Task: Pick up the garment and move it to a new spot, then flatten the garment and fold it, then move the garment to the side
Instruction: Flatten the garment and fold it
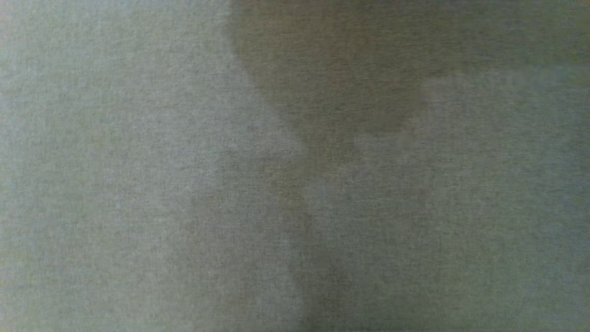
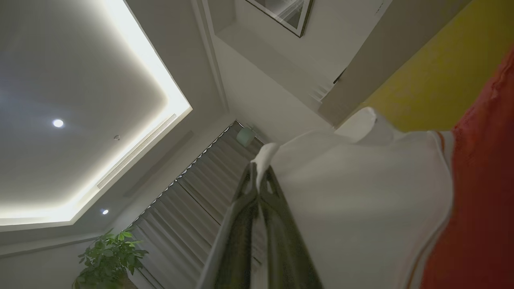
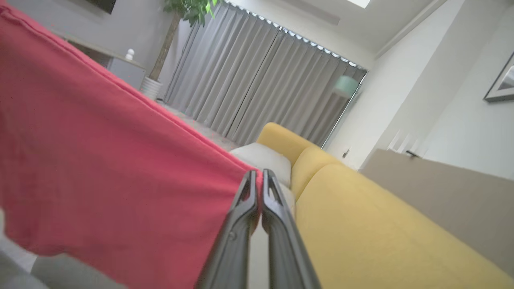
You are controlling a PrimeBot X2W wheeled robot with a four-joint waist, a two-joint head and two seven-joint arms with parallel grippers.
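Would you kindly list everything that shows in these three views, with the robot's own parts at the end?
garment: one, red with a white part, held up between both grippers; the greyish cloth before the head camera is the table top
sofa: one, yellow, along the wall
cushion: one, off-white, at the sofa's far end
curtain: one, grey, pleated, far wall
plant: one, green, beside the curtain
lamp: one, mint green, at the curtain's edge
picture frame: one, grey, on the wall
ceiling spotlights: two, white, lit
left gripper: one, dark, shut on the garment's white edge
right gripper: one, dark, shut on its red edge
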